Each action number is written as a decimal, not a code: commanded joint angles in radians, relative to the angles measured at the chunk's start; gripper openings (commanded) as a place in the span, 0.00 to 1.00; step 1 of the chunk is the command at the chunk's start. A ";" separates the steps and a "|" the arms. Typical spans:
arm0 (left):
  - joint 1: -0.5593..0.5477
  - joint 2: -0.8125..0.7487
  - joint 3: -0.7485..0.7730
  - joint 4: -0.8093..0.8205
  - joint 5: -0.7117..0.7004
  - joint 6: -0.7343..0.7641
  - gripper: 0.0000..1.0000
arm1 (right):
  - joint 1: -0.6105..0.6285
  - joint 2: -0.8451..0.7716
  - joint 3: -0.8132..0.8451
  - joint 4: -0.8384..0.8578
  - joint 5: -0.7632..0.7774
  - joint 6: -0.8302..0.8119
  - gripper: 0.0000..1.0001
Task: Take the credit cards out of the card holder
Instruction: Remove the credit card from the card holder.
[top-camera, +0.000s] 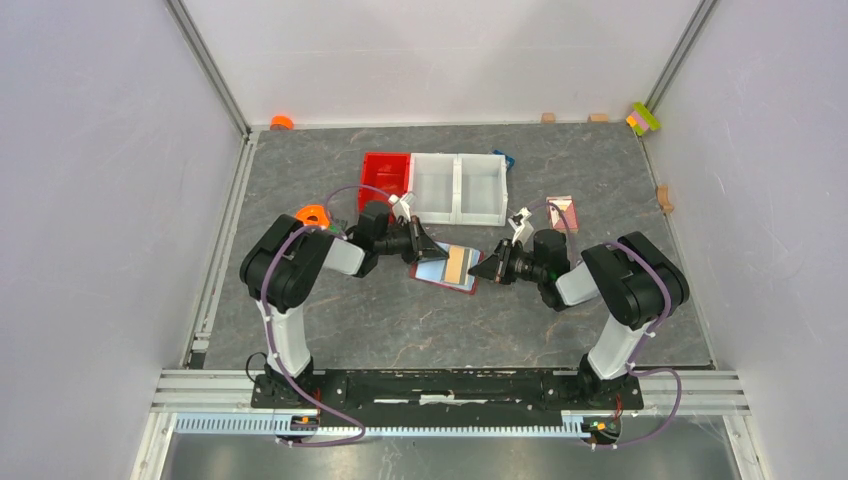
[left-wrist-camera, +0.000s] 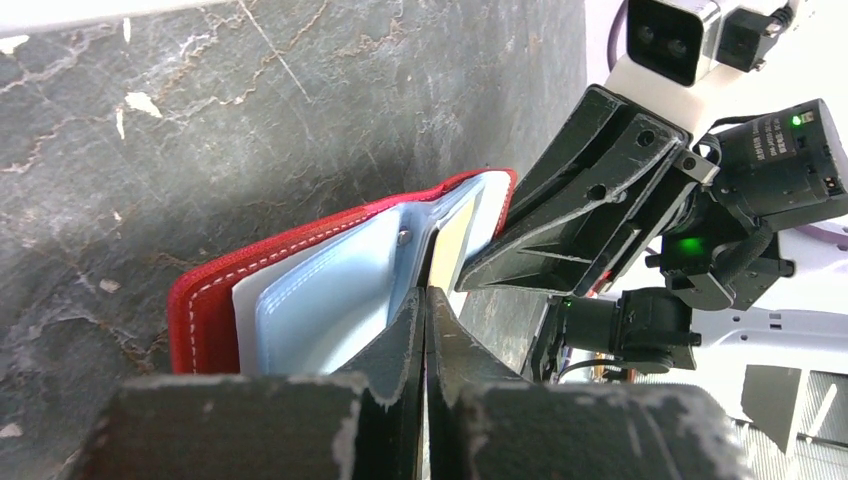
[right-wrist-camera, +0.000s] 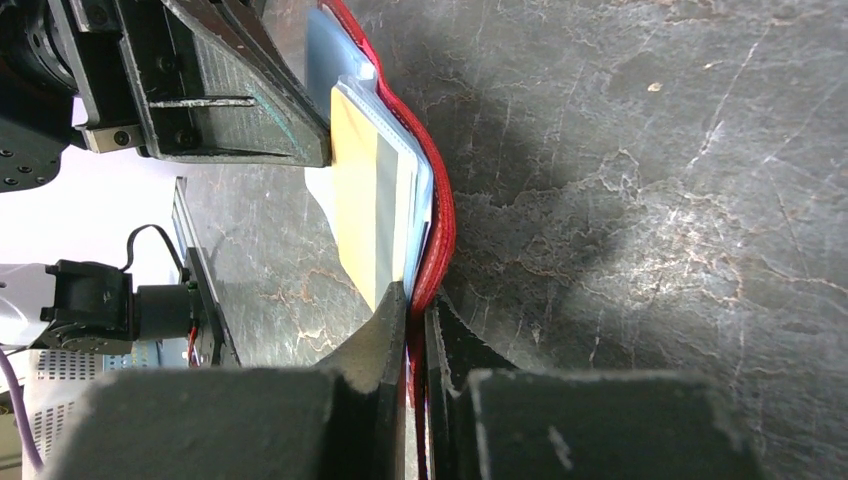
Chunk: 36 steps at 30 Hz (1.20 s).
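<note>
The wallet (top-camera: 436, 271) is clamped by right claw, with left claw (top-camera: 430, 249) shut at the cards — the tan card (top-camera: 456, 265) is not yet removed.

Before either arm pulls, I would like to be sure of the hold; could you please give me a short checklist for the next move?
1. Card holder lies open on the table: ok.
2. Left gripper shut at the tan-orange card's edge: ok.
3. Right gripper shut on its red edge: ok.
4. Tan-orange card exposed for pulling: ok.
5. Black and grey-blue cards located: cannot tell.
</note>
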 joint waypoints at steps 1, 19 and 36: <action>-0.005 0.019 0.039 -0.058 0.032 0.030 0.02 | 0.006 0.012 0.034 -0.007 0.007 -0.032 0.01; -0.021 0.101 0.099 -0.108 0.104 0.017 0.35 | 0.011 0.038 0.052 -0.026 -0.008 -0.035 0.00; 0.028 0.055 0.045 -0.058 0.099 0.001 0.02 | -0.012 0.009 0.036 -0.055 0.022 -0.048 0.00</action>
